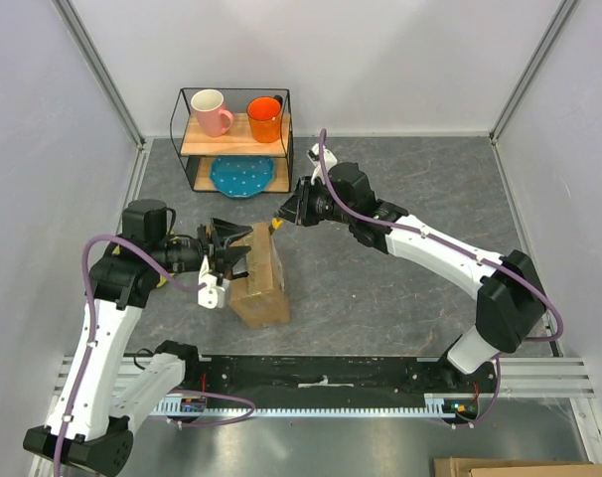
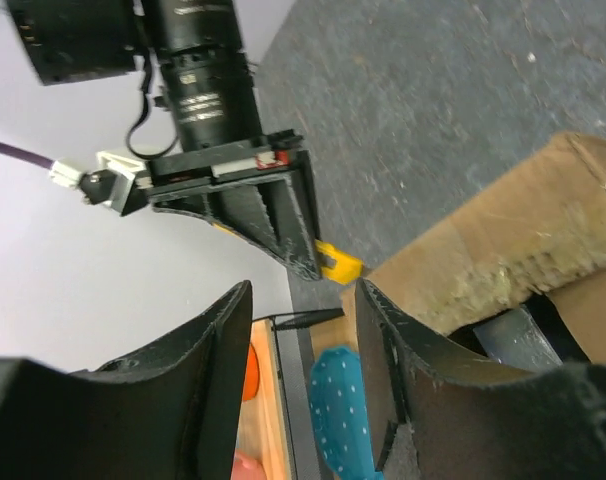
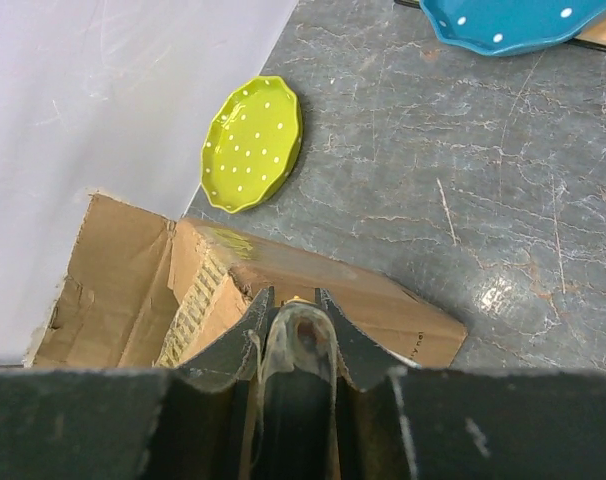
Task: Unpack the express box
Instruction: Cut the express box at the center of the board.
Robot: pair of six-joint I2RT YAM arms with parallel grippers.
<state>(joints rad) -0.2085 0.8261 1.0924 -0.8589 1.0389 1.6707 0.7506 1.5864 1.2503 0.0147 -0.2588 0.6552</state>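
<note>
The express box (image 1: 264,283), a brown cardboard carton, stands on the grey table between the arms. In the right wrist view one flap (image 3: 111,272) of the express box (image 3: 383,305) is folded out. The left wrist view shows a dark opening in the express box (image 2: 503,225). My left gripper (image 1: 229,253) hovers at the box's upper left edge. The left gripper (image 2: 303,300) is open with nothing between its fingers, and its right finger (image 2: 388,370) sits beside the cardboard. My right gripper (image 1: 284,217) is just behind the box. The right gripper (image 3: 294,295) is shut on a dark cutter with a yellow tip (image 2: 339,263).
A wire shelf (image 1: 185,139) at the back holds a pink mug (image 1: 212,111) and an orange mug (image 1: 265,117), with a teal dotted plate (image 1: 241,177) underneath. A green dotted plate (image 3: 253,143) leans against the left wall near the box.
</note>
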